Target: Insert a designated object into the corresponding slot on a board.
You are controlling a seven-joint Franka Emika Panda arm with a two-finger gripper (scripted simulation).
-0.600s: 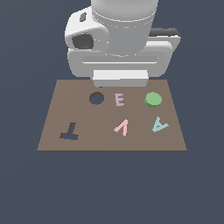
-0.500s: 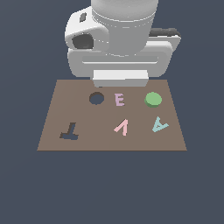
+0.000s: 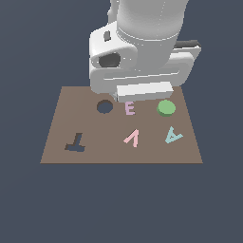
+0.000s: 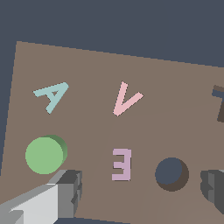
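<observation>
Nothing on the board (image 3: 57,137) has shifted over the last half second; your arm has moved above its far edge towards the disc, so the task is barely begun. Your disc (image 3: 166,107) lies flat beside the E (image 3: 129,108), untouched, well apart from the slot (image 3: 104,107). Your pincer (image 4: 140,192) stands spread wide, empty, though the arm hides it in the exterior view.

One brown board (image 3: 57,137) carries one green disc (image 3: 166,107), one pink E (image 3: 130,108), one pink V (image 3: 133,138), one teal A (image 3: 173,135), one round hole (image 3: 104,107) and one T-shaped cut-out (image 3: 75,143).
</observation>
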